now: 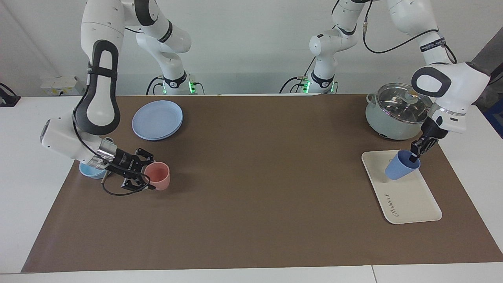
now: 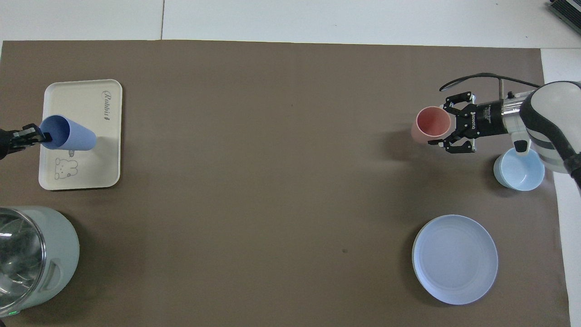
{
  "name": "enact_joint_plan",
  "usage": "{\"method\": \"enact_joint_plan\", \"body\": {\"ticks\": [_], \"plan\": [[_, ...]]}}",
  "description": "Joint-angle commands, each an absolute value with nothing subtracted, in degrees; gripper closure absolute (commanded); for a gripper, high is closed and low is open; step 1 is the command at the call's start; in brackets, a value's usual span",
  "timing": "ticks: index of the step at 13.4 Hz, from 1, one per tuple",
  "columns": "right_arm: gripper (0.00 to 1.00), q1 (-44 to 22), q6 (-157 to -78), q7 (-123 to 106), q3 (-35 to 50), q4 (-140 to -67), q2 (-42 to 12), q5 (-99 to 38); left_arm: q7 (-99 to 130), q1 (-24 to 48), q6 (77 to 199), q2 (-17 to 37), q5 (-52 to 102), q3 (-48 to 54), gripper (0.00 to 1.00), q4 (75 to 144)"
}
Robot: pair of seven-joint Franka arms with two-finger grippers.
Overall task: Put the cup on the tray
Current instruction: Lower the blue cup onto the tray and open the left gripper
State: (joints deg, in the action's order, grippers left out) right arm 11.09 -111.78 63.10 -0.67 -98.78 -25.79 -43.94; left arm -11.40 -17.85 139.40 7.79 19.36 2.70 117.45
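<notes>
Two grippers gripped rims: the left gripper (image 1: pixel 415 154) pinched the tilted cup (image 1: pixel 401 166) over the tray (image 1: pixel 408 200), the right gripper (image 1: pixel 142 173) clasped the pink tumbler (image 1: pixel 158 177) beside open mat (image 1: pixel 267 188).

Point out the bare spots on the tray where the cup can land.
The left gripper holds the blue cup tilted over the tray. The tray carries nothing else; its lettered end, farther from the robots, and its middle are bare. The end with the bear drawing, nearest the lidded pot, is tightest.
</notes>
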Motion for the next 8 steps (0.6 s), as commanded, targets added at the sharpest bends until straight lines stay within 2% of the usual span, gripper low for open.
{"method": "enact_joint_plan", "body": {"ticks": [1,3,4,5,6,7,8], "plan": [[1.00,13.44,-110.57,59.51,0.00,-98.26,-26.72,-44.91,-14.85,-18.63,142.82,7.29,20.48,3.25,1.00,120.50],[1.00,14.76,-109.60,56.87,-0.09,-99.14,-26.63,-45.26,-15.64,-18.11,142.82,7.82,20.48,3.25,0.96,120.15],[1.00,15.20,-109.51,56.69,-0.09,-99.84,-26.28,-45.26,-15.73,-17.84,142.13,8.17,20.39,3.25,0.17,119.19],[1.00,15.47,-109.25,56.52,0.00,-100.63,-25.93,-45.26,-15.56,-17.75,141.25,8.17,20.30,3.25,0.00,117.70],[1.00,15.12,-109.42,56.51,-0.09,-101.07,-25.75,-45.35,-15.38,-17.67,138.54,7.56,19.69,3.34,0.00,116.12],[0.76,14.94,-109.77,56.17,-0.09,-101.60,-25.66,-45.35,-15.21,-17.32,134.77,7.21,19.34,3.34,0.00,113.41],[0.31,14.77,-109.43,54.60,-0.09,-102.38,-24.79,-45.35,-14.94,-17.23,130.56,7.21,17.68,3.34,0.00,110.25]]}}
